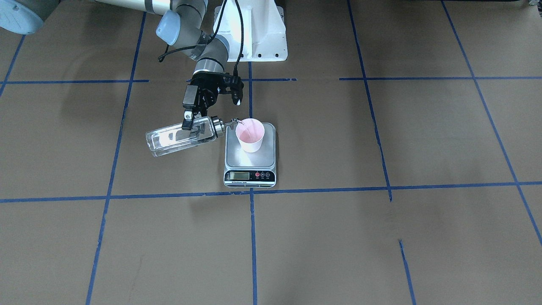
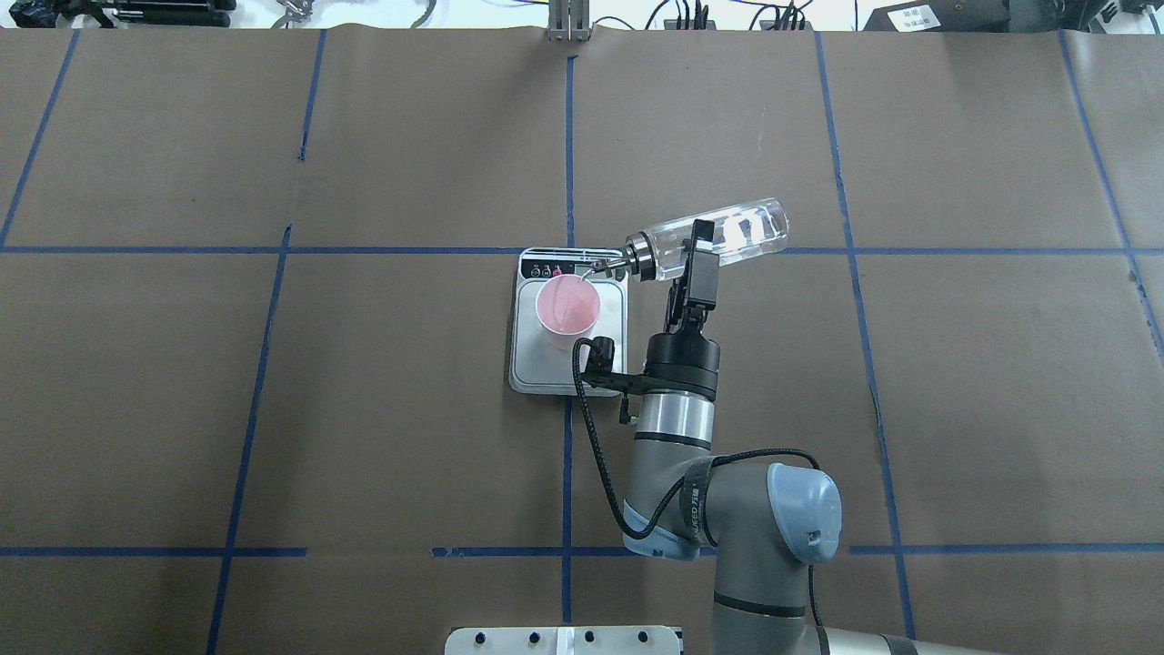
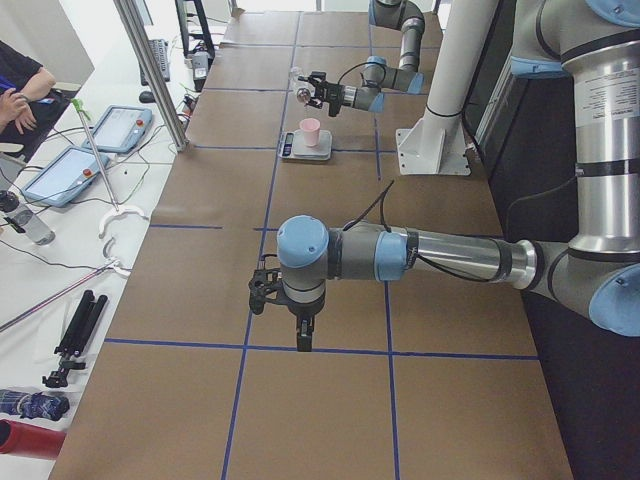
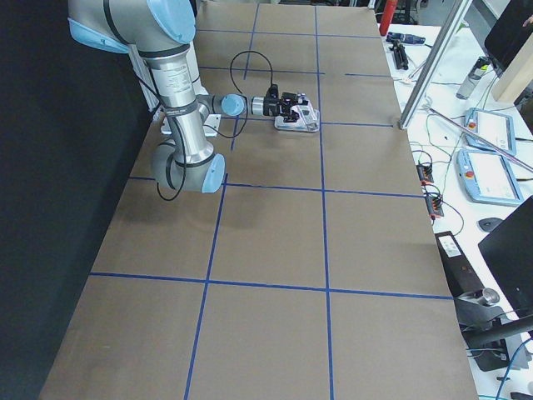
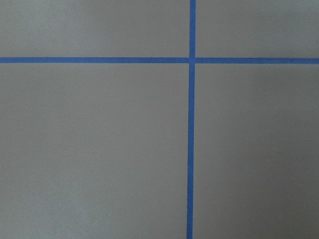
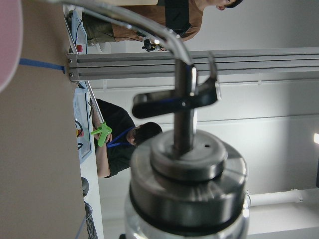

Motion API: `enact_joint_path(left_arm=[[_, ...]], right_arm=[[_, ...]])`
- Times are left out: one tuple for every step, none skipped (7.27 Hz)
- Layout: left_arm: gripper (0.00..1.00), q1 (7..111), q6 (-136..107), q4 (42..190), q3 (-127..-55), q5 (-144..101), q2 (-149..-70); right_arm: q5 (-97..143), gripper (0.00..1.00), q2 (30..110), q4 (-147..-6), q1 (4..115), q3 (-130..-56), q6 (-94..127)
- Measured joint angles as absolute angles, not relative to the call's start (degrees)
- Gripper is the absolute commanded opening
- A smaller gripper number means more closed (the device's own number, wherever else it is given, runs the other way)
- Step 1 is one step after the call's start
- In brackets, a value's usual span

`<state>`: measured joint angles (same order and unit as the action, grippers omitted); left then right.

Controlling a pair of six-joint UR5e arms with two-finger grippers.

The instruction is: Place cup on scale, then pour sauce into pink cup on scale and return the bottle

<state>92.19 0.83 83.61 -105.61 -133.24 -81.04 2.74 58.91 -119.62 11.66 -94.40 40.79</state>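
The pink cup stands upright on the silver scale, toward its back half. My right gripper is shut on the clear bottle and holds it tipped almost flat. Its silver spout reaches over the cup's rim. The overhead view shows the same: the cup, the scale, the bottle and the right gripper. The right wrist view shows the bottle's metal cap close up and the cup's edge. My left gripper hangs high over bare table; I cannot tell whether it is open.
The robot's white base stands behind the scale. Blue tape lines cross the brown table cover. Tablets, cables and operators are beside the table's far side in the left exterior view.
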Motion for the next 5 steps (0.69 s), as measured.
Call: enact_joint_path(left_arm=[[1.0, 92.2, 0.8, 83.6, -105.6, -133.2, -81.0], [1.0, 92.2, 0.8, 83.5, -105.5, -133.2, -81.0], [1.0, 92.2, 0.8, 83.4, -105.5, -133.2, -81.0], [1.0, 92.2, 0.9, 83.4, -105.6, -133.2, -81.0], [1.0, 92.2, 0.8, 83.3, -105.6, -133.2, -81.0]], right_arm=[[2.5, 0.0, 59.0, -119.6, 11.7, -94.4, 40.8], [2.2, 0.0, 59.0, -119.6, 11.7, -94.4, 40.8], [2.1, 0.0, 59.0, -119.6, 11.8, -94.4, 40.8], [2.1, 0.0, 59.0, -119.6, 11.8, -94.4, 40.8], [2.0, 0.0, 59.0, -119.6, 11.8, -94.4, 40.8]])
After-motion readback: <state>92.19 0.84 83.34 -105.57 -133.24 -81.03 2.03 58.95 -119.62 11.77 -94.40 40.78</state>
